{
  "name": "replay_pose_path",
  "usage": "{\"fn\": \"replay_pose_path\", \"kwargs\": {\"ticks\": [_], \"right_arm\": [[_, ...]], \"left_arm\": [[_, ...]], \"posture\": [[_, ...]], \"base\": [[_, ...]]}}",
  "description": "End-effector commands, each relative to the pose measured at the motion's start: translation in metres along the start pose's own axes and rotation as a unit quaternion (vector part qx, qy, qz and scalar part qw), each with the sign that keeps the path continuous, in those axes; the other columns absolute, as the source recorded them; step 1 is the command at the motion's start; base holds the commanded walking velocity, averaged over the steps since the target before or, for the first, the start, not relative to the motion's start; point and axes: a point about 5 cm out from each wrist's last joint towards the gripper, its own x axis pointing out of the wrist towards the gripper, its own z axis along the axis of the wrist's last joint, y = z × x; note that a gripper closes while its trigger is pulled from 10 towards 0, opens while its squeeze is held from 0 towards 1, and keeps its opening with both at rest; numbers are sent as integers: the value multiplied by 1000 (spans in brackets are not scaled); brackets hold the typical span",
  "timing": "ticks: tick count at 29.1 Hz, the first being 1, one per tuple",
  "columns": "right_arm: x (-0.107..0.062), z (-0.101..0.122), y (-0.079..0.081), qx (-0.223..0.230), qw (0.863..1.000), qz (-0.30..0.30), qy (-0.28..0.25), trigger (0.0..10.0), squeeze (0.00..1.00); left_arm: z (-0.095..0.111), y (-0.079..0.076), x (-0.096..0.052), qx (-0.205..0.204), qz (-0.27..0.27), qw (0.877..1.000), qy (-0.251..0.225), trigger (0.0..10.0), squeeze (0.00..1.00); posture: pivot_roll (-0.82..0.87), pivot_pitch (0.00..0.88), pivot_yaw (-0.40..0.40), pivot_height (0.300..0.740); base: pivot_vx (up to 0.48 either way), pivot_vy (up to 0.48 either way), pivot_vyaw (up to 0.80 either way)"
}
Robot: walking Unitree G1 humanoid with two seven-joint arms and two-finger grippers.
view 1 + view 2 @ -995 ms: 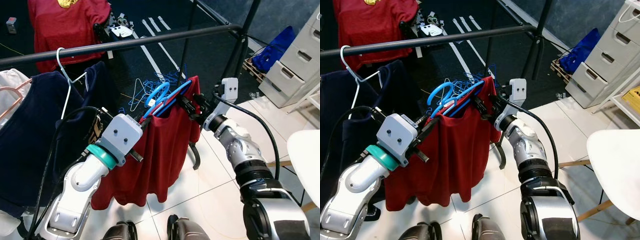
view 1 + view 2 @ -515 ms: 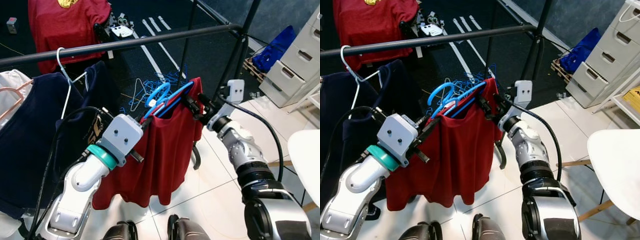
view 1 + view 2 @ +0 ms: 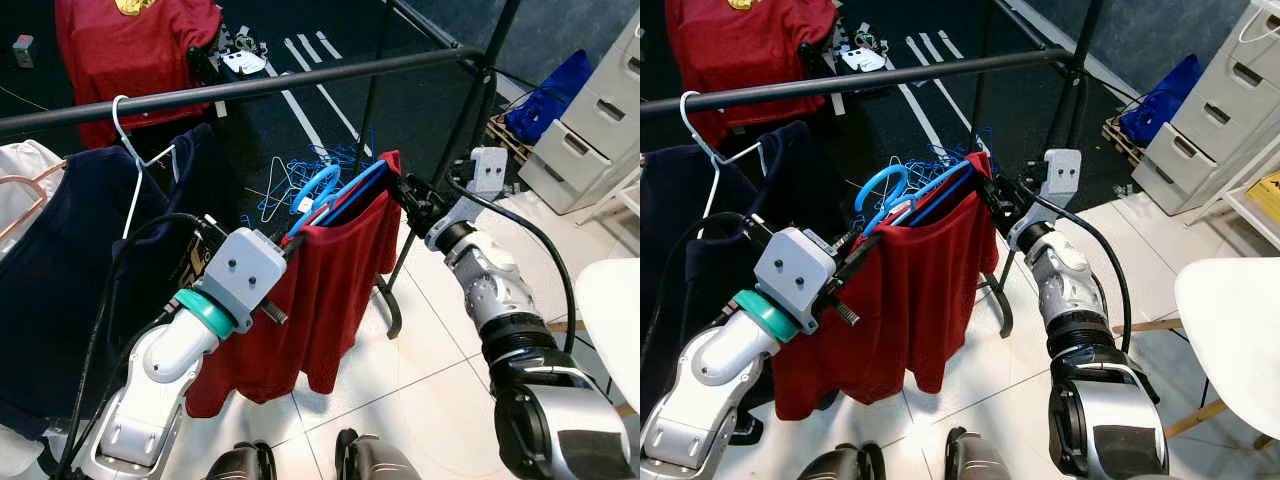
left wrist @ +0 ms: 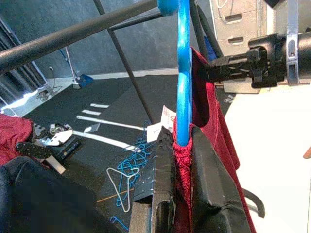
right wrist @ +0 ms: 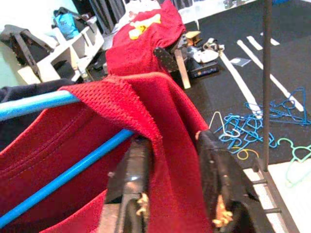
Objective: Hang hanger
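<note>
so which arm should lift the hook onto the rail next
Left. The left claw is clamped on the red shirt and the blue hanger at the near shoulder, under the rail. The right claw is open around the red shirt at the far shoulder, away from the hook.

Navy garment crowds rail; right stretch bare.

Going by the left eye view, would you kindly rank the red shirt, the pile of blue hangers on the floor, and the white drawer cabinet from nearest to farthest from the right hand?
1. Red shirt: between the right hand's open fingers at its shoulder.
2. Pile of blue hangers: on the dark floor behind the shirt, to the robot's left.
3. White drawer cabinet: far right, by the wall.
</note>
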Motion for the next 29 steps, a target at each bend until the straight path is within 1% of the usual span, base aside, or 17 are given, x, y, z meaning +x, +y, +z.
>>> {"fn": "replay_pose_path", "kwargs": {"ticks": [1,2,6,7,10,11,13,14,17,18,21,22,23,26,27,28,29], "right_arm": [[1,-4,1,-2,1000,5,15,0,0],[1,-6,4,-5,1000,19,23,0,0],[1,-6,4,-5,1000,19,23,0,0],[2,-7,9,-6,999,42,31,0,0],[2,-7,9,-6,999,42,31,0,0],[3,-7,14,-9,997,71,38,0,0],[3,-7,14,-9,997,71,38,0,0],[4,-6,17,-11,995,88,39,0,0],[6,0,21,-19,994,104,27,0,0],[7,6,26,-26,993,119,10,0,0],[8,12,32,-36,990,135,-2,0,0],[9,17,40,-46,986,159,-13,0,0],[9,17,40,-46,986,159,-13,0,0],[6,28,70,-72,967,244,-28,0,0],[3,29,77,-76,961,265,-28,0,0],[3,29,77,-76,961,265,-28,0,0],[-1,28,83,-80,954,287,-22,0,0]], "left_arm": [[9,0,1,5,-2,1000,-20,10000,0],[9,-1,1,5,-2,1000,-20,10000,0],[9,-1,1,5,-2,1000,-20,10000,0],[9,-1,1,4,-2,1000,-20,10000,0],[9,-1,1,4,-2,1000,-20,10000,0],[9,-1,1,4,-3,1000,-21,10000,0],[9,-1,1,4,-3,1000,-21,10000,0],[10,-1,1,3,-4,1000,-21,10000,0],[10,-1,1,3,-5,1000,-21,10000,0],[9,-1,1,3,-5,1000,-21,10000,0],[9,-1,1,2,-6,1000,-21,10000,0],[9,-2,2,3,-7,1000,-20,10000,0],[9,-2,2,3,-7,1000,-20,10000,0],[9,-2,4,4,-10,1000,-20,10000,0],[8,-3,4,5,-10,1000,-20,10000,0],[8,-3,4,5,-10,1000,-20,10000,0],[8,-2,5,5,-10,1000,-19,10000,0]], "posture": [[-41,50,19,740],[-42,51,20,740],[-42,51,20,740],[-43,53,20,740],[-43,53,20,740],[-45,55,22,740],[-45,55,22,740],[-45,56,21,740],[-46,58,24,740],[-47,59,26,740],[-47,59,26,740],[-49,60,27,740],[-49,60,27,740],[-49,62,26,740],[-50,63,25,740],[-50,63,25,740],[-52,64,24,740]], "base": [[0,0,0],[0,0,0],[0,0,0],[0,0,0],[0,0,0],[0,0,0],[0,0,0],[0,0,0],[0,0,0],[0,0,0],[0,0,0],[0,0,0],[0,0,0],[0,0,0],[0,0,0],[0,0,0],[0,0,0]]}}
